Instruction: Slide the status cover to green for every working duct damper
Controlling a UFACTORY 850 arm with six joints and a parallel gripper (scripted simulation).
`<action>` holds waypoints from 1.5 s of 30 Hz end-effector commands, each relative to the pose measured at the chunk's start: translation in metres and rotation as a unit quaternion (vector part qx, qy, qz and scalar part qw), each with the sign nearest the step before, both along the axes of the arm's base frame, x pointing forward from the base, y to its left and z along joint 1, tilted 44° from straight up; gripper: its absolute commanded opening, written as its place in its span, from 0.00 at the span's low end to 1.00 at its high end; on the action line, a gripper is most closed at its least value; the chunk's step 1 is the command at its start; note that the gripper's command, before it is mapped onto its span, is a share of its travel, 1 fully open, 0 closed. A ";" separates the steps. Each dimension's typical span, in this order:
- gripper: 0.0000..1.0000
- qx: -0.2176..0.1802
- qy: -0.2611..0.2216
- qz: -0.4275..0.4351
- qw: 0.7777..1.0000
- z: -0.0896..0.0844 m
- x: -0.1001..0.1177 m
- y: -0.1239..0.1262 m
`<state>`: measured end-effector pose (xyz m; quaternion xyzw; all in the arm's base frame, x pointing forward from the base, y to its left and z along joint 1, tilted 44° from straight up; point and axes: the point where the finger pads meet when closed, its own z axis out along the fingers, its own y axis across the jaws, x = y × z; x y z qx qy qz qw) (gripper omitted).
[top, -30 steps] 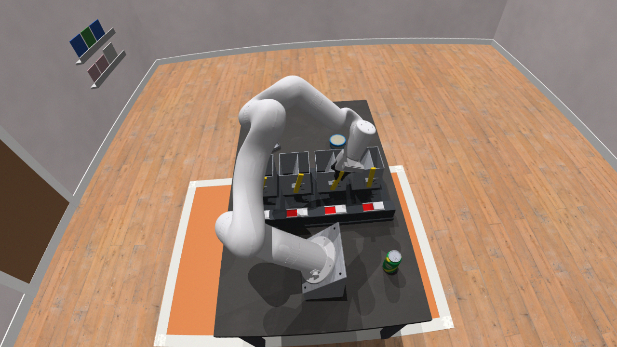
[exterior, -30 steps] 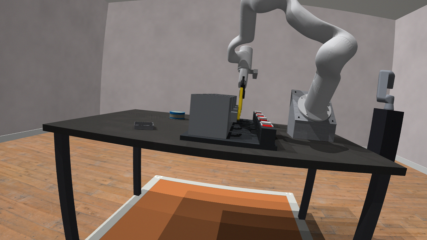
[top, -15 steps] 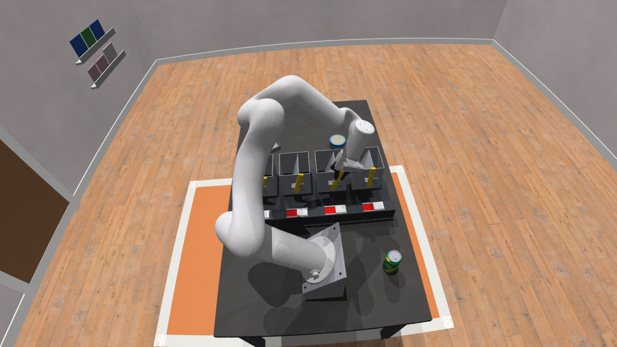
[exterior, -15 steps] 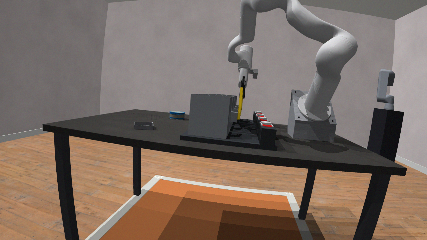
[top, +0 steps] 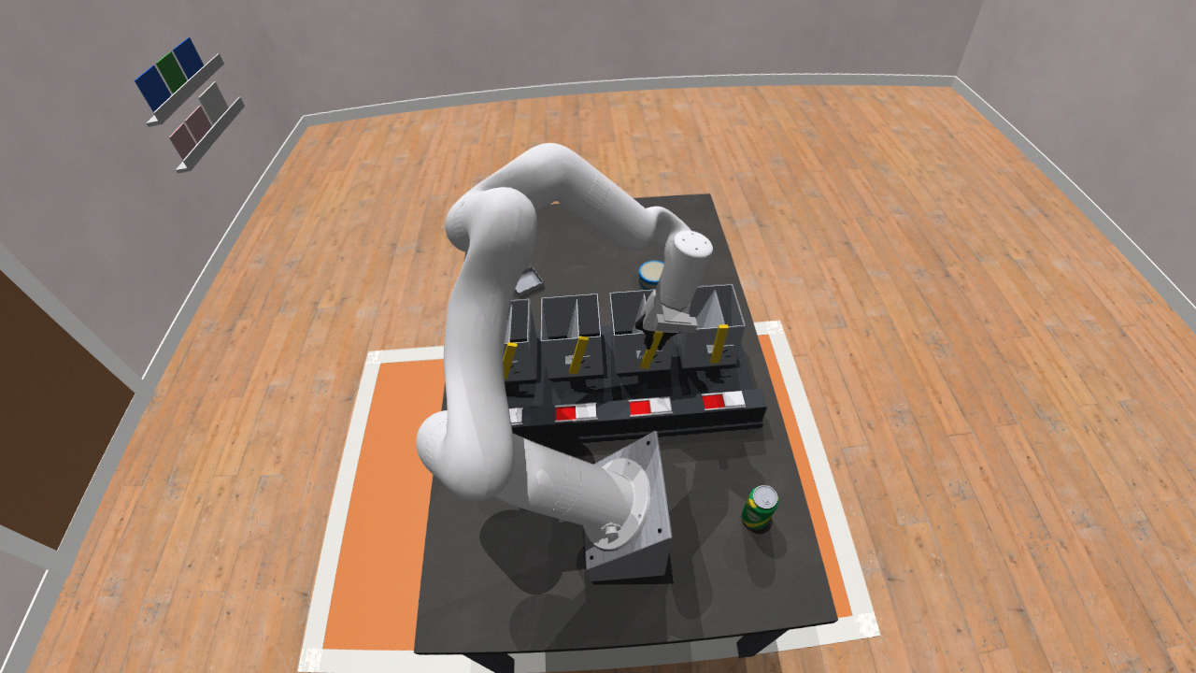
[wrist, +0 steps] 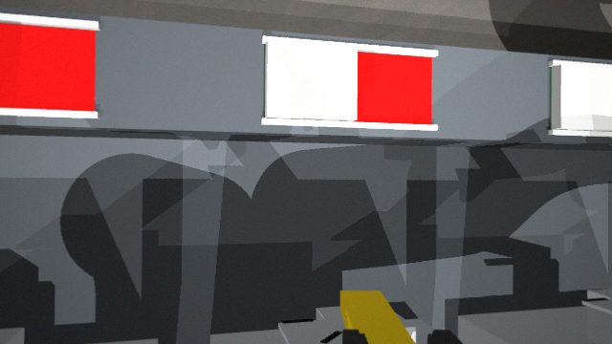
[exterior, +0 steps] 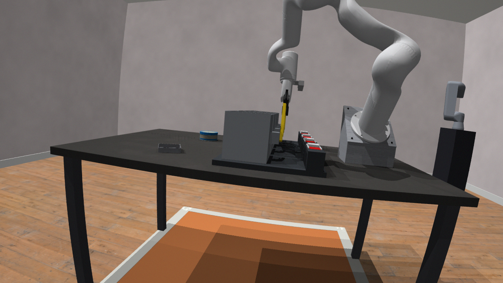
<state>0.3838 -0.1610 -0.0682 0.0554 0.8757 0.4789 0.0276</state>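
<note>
Four grey duct dampers (top: pixel 570 316) (exterior: pixel 246 135) stand in a row on a black base, each with a yellow lever in front. My gripper (top: pixel 654 333) (exterior: pixel 285 101) is shut on the yellow lever (top: pixel 649 351) (exterior: pixel 282 124) (wrist: pixel 372 315) of the third damper (top: pixel 629 311) from the left. The lever leans slightly. Four status sliders run along the front rail, and those I can see show red. The third slider (top: pixel 650 407) (wrist: pixel 394 88) has its white cover (wrist: pixel 310 81) beside the red patch. The leftmost slider (top: pixel 516 414) is partly hidden by my arm.
A blue-rimmed round tin (top: pixel 651 272) (exterior: pixel 208 135) and a small grey tray (top: pixel 528 281) (exterior: pixel 169 147) lie behind the dampers. A green can (top: pixel 759 508) stands at the front right. My arm's grey base block (top: pixel 635 536) (exterior: pixel 365 149) sits in front of the sliders.
</note>
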 end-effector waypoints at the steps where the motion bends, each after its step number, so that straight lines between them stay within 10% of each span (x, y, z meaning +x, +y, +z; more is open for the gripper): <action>1: 0.19 -0.018 0.001 -0.001 1.000 0.003 0.001 0.001; 45: 0.19 -0.098 0.011 0.000 0.995 0.016 0.002 0.011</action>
